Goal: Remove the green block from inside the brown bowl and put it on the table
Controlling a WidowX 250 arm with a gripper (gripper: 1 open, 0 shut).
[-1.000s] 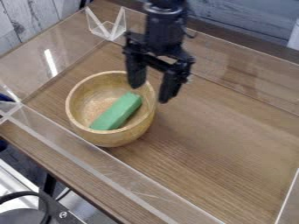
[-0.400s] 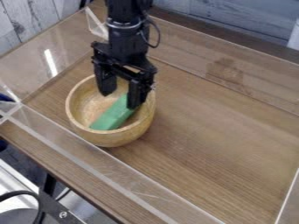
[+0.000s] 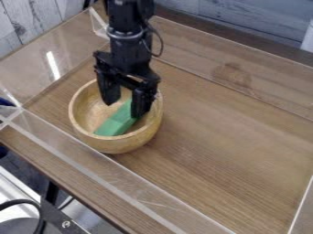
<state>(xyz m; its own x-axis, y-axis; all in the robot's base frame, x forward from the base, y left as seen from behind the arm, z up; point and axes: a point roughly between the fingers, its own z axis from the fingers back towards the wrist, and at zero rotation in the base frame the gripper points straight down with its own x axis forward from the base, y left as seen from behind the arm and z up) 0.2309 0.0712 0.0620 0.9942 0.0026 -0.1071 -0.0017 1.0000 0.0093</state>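
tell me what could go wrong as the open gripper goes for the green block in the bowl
1. The gripper is open over the brown bowl, close to the far rim; a finger could catch it.
2. The green block leans on the inner wall, so the jaws might pinch one end and let it slip.

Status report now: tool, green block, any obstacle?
Tool open, pointing down over the brown bowl. Green block lies in the bowl, not gripped. Nothing in the way on the table.
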